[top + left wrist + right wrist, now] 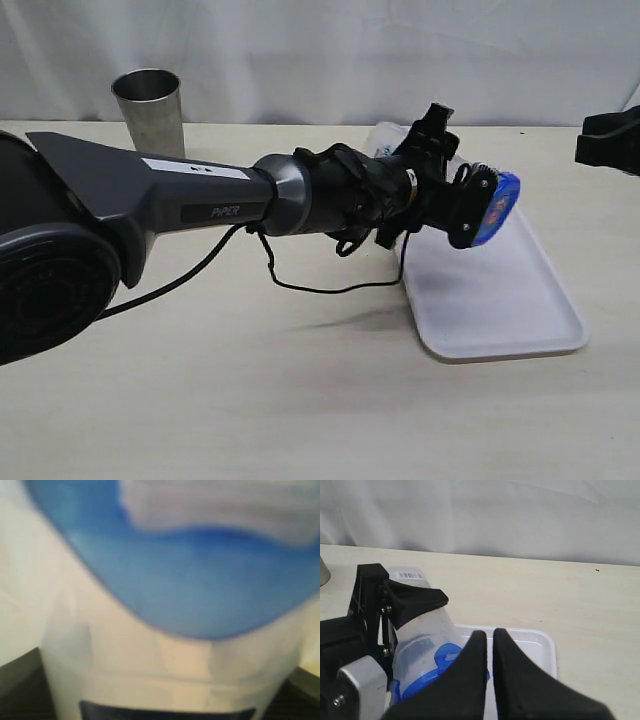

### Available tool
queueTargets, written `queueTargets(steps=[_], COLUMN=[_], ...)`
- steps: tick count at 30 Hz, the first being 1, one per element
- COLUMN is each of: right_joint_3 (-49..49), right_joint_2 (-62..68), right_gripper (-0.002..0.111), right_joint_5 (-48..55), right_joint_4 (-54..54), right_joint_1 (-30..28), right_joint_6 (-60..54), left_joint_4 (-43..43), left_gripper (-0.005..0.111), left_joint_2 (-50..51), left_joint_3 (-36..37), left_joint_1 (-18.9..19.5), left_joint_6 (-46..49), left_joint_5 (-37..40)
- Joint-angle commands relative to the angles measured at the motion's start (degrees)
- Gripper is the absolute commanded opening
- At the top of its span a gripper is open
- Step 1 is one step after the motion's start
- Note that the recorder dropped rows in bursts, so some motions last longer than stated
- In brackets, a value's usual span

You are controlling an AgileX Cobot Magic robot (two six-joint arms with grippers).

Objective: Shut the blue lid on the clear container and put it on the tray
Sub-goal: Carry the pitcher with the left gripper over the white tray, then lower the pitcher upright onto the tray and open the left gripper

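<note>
My left hand (450, 170) holds the clear container (420, 630) tilted above the tray (500, 300), the blue lid (500, 210) on its end; the steel cup (148, 105) stands on the tabletop (250, 400), far to that hand's left.

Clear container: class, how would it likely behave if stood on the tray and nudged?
The clear container looks tall and narrow, so it probably tips easily. Its round sides suggest it would roll once down on the tray. Its smooth translucent plastic likely feels light and slippery.

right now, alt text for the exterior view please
The left gripper holds the clear container, blue lid on, tilted over the white tray. A steel cup stands behind the arm; the right gripper hangs shut at the edge.
</note>
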Motion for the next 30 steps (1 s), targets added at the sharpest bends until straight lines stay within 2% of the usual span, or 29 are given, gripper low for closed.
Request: queueTargets(steps=[1, 6, 12, 15, 19, 23, 28, 30], right_joint_3=[0.26, 0.25, 0.25, 0.14, 0.14, 0.14, 0.51, 0.63], right_joint_2=[-0.34, -0.34, -0.34, -0.6, -3.03, -6.73, -9.01, -8.71], right_gripper=[0.005, 0.005, 0.005, 0.005, 0.005, 0.005, 0.005, 0.005], right_joint_5=[-0.11, -0.11, 3.09, 4.23, 4.06, 4.27, 4.27, 4.27], right_joint_4=[0.11, 0.24, 5.85, 7.31, 7.31, 7.31, 6.95, 6.95], right_joint_1=[-0.34, -0.34, -0.34, -0.34, -0.34, -0.34, -0.34, -0.34], right_joint_6=[-0.33, 0.17, -2.43, -3.27, -3.27, -3.05, -2.59, -2.59], left_joint_4=[-0.15, -0.15, -5.62, -10.97, -18.33, -28.8, -44.36, -45.9], left_gripper=[0.0, 0.0, 0.0, 0.0, 0.0, 0.0, 0.0, 0.0], left_joint_2=[-0.39, -0.39, 0.06, 1.25, 3.7, 6.47, 9.12, 10.83], left_joint_3=[-2.8, -4.61, -4.61, -4.61, -4.61, -4.61, -4.61, -4.61], left_joint_1=[1.5, 4.18, 5.39, 5.37, 5.37, 5.52, 6.0, 6.0], left_joint_6=[-18.0, -30.48, -35.78, -36.06, -36.06, -34.66, -32.95, -32.17], left_joint_5=[-13.06, -29.92, -39.8, -45.0, -48.29, -53.39, -57.49, -57.59])
